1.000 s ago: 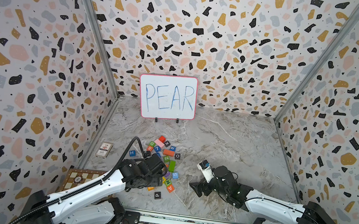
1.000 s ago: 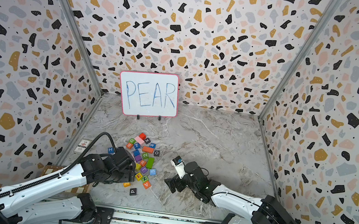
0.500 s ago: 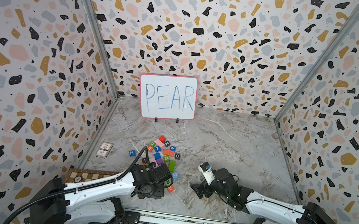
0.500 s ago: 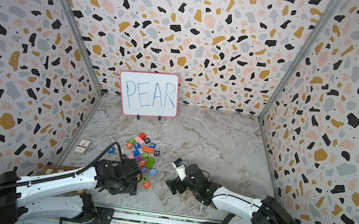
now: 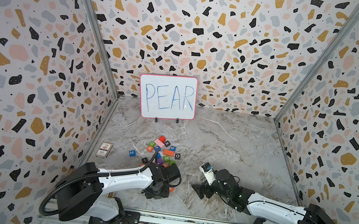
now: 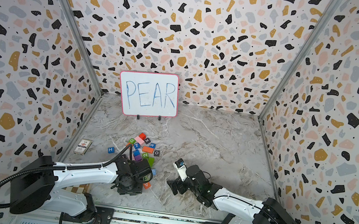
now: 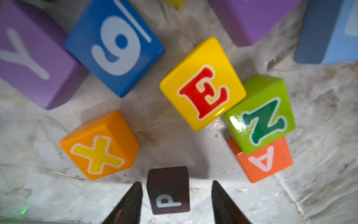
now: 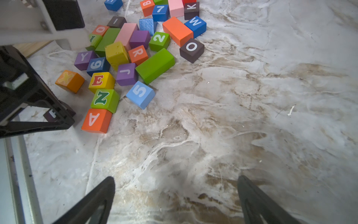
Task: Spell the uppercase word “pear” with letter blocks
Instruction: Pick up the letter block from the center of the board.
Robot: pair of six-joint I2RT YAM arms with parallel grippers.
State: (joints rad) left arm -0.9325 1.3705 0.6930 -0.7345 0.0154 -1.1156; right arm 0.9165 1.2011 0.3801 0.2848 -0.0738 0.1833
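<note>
Left arm [image 5: 125, 176] swung to the pile's near edge and dropped. Left gripper [image 7: 175, 182] now straddles the black P block [image 7: 168, 192] at the pile's 6 o'clock, jaws narrowing, not clamped (gap on one side). Right gripper [image 8: 176, 177] is wide and empty. Block looks light, rigid, slick: pinch opposite flat faces, centred.

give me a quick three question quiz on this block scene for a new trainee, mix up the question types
1. Multiple choice: which block stands between the fingers of the left pincer? A) purple Y B) black P C) orange X
2. True or false: the right pincer is shut on a block.
3. Short answer: which letter is on the green block that touches the yellow E block?
Key: 1 B; 2 false, it is open and empty; 3 N.
</note>
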